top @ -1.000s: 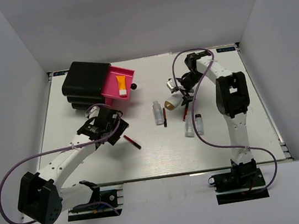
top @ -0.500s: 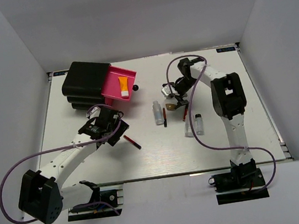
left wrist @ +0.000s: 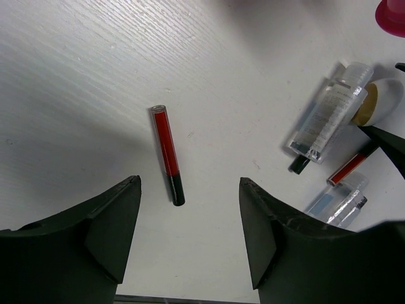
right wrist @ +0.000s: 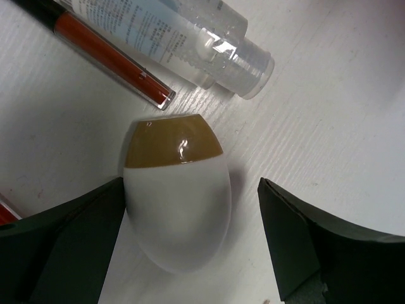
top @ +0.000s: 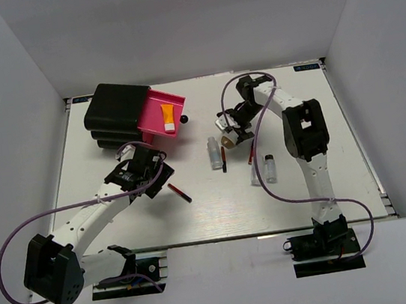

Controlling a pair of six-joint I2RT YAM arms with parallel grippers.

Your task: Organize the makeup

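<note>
Swung right gripper point(top: 228, 132) left within the last second: wide open, now straddling egg-shaped piece point(right wrist: 176, 202) lying on table point(top: 196, 213), no pinch yet. Left gripper point(left wrist: 190, 221) open, unmoved over red stick point(left wrist: 166, 152). Points to egg pickup next.

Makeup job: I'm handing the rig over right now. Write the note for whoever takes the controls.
Left claw: open and empty, hovering over the red stick, which lies on the table.
Right claw: open, straddling the egg-shaped piece, not closed on it.
Done: the orange tube lies in the open pink drawer of the black box.
To do: the egg-shaped piece, the red stick, three clear bottles and two more slim sticks are on the table, none of them in a drawer.
</note>
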